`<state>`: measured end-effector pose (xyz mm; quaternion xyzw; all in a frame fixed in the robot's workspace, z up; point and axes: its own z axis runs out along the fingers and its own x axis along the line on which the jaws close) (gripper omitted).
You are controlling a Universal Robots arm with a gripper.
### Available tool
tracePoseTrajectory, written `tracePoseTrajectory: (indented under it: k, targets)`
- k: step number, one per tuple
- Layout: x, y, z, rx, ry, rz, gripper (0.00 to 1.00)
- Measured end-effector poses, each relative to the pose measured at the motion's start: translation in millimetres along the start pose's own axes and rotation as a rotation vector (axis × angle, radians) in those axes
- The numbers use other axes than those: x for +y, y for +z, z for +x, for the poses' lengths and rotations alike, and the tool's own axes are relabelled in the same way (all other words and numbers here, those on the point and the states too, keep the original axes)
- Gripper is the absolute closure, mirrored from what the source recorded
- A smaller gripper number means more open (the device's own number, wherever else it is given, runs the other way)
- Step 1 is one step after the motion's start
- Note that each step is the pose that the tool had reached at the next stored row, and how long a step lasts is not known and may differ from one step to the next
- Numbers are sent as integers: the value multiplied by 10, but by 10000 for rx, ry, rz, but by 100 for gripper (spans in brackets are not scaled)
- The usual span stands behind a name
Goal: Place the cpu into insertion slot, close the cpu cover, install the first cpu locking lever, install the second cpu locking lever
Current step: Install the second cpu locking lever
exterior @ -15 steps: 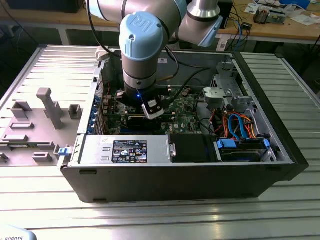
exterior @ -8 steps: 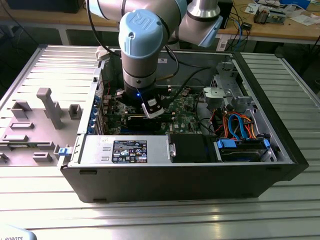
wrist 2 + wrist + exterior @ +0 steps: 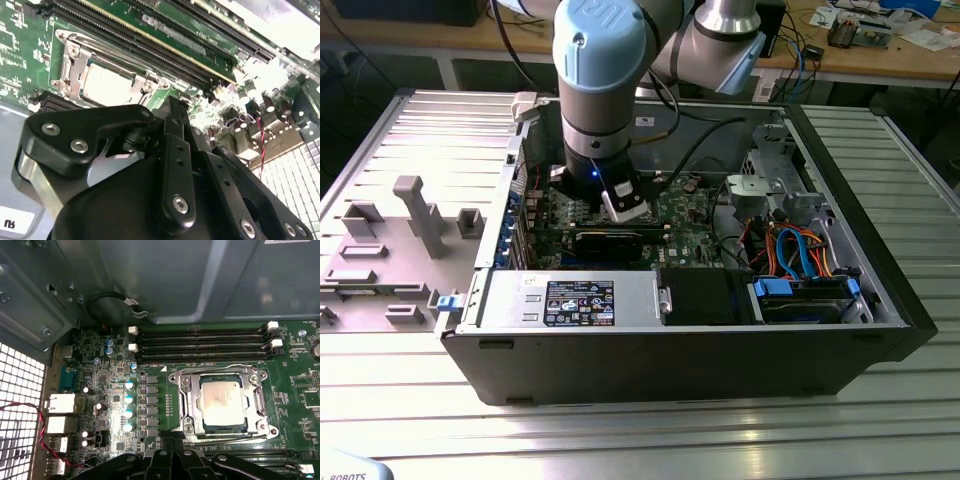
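The black-linked metal gripper [image 3: 172,107] hangs inside the open dark computer case [image 3: 880,330], its narrow fingers pressed together with nothing between them. Just beyond its fingertips, the small square silvery-grey cpu [image 3: 222,402] lies seated in the silver-rimmed square insertion slot [image 3: 181,382] on the green circuit board [image 3: 295,405]. The thin silver metal cpu cover [image 3: 189,405] lies down around the chip. Long black memory slots [image 3: 200,345] run farther beyond the socket.
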<state>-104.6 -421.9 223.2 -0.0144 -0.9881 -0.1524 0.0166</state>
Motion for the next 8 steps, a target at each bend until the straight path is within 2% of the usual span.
tracePoseTrajectory:
  k: [8]
  targets:
    - [5,-17,4,2,1,4,89]
